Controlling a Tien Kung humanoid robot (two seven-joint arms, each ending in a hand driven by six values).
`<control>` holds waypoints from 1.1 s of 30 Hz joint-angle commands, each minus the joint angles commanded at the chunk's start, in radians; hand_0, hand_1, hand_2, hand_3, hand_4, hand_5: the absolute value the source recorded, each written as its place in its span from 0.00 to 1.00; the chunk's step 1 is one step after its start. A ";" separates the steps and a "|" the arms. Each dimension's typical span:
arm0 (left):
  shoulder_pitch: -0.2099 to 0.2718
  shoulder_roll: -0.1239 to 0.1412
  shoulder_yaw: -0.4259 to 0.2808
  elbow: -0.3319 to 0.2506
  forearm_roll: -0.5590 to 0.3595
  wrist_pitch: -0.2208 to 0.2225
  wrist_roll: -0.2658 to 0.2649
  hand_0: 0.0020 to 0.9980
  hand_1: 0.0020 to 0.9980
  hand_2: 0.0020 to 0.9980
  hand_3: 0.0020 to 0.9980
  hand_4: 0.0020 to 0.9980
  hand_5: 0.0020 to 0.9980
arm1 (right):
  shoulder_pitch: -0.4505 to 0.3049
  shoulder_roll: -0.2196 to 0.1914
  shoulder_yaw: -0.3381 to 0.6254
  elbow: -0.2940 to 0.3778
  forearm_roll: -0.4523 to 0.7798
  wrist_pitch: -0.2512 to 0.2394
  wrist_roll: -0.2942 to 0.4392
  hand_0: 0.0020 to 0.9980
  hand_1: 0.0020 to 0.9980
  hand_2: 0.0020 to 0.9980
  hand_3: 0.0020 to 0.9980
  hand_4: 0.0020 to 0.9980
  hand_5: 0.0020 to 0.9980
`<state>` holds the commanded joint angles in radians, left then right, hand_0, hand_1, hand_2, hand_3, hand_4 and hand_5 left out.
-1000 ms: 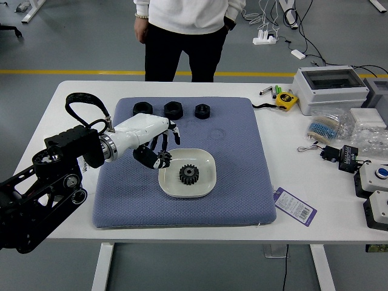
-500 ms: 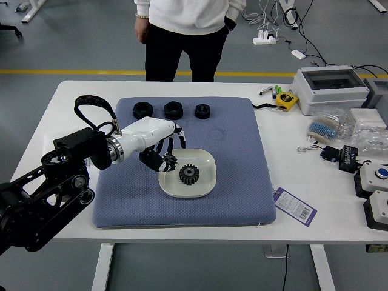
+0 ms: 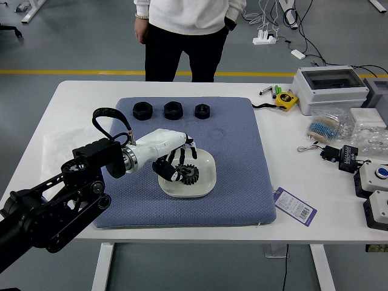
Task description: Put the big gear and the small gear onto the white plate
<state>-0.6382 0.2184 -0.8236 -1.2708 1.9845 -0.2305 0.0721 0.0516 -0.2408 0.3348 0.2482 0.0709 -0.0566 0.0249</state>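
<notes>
1. The small black toothed gear was judged to be light, stiff and hardly fragile, though slippery if its finish was smooth. It was best gripped across opposite teeth, with its underside left free for setting down.
2. The big black toothed gear was judged heavier and equally rigid; if moved, it was best taken by its outer rim. It could be nudged or overlapped if the small one was let go directly above.
3. By the fingers of the left hand, bent downward and drawn together, the small gear seemed to be pinched. Its outline was merged with the big gear's, so contact between the two could not be told.
4. The big gear was seen lying flat, dark and coarsely toothed, just under the fingertips and partly covered by them.
5. Both were framed by the shallow white rounded-square plate below the fingers, set on a blue-grey textured mat on the white counter.
6. Three black round pieces were lined up beyond the fingers; farther off, a person's hand was held low beside dark trousers.
</notes>
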 joint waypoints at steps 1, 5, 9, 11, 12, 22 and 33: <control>0.001 -0.001 0.003 0.006 -0.001 0.001 0.000 0.20 0.26 0.40 0.58 0.76 0.00 | 0.000 0.000 0.000 0.000 0.000 0.000 0.000 0.72 0.73 0.81 0.75 1.00 0.81; 0.002 -0.005 0.009 0.019 -0.013 0.013 -0.004 0.20 0.26 0.40 0.58 0.76 0.00 | -0.001 0.000 0.001 0.000 0.000 -0.001 0.000 0.72 0.73 0.81 0.75 1.00 0.81; 0.002 -0.005 0.011 0.025 -0.015 0.025 -0.015 0.21 0.29 0.42 0.58 0.80 0.00 | 0.000 -0.001 0.000 0.001 0.001 0.000 0.001 0.72 0.73 0.81 0.75 1.00 0.81; 0.001 -0.006 0.012 0.028 -0.012 0.030 -0.020 0.21 0.29 0.42 0.58 0.80 0.00 | 0.001 -0.001 -0.001 0.000 0.003 0.000 0.002 0.72 0.73 0.81 0.75 1.00 0.81; 0.001 -0.006 0.012 0.029 -0.010 0.032 -0.022 0.23 0.36 0.47 0.56 0.92 0.08 | 0.001 -0.001 -0.002 0.000 0.003 0.000 0.002 0.72 0.73 0.81 0.75 1.00 0.81; 0.001 -0.002 0.013 0.033 -0.021 0.021 -0.038 0.25 0.37 0.48 0.56 1.00 0.19 | 0.005 -0.002 -0.006 0.000 0.010 -0.001 0.004 0.72 0.73 0.81 0.75 1.00 0.81; 0.004 0.002 0.002 0.025 -0.017 0.028 -0.046 0.30 0.44 0.52 0.60 1.00 0.31 | 0.005 -0.002 -0.003 0.000 0.006 0.000 0.002 0.71 0.73 0.81 0.75 1.00 0.81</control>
<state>-0.6345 0.2203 -0.8220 -1.2456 1.9676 -0.2025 0.0257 0.0561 -0.2428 0.3313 0.2482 0.0774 -0.0569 0.0270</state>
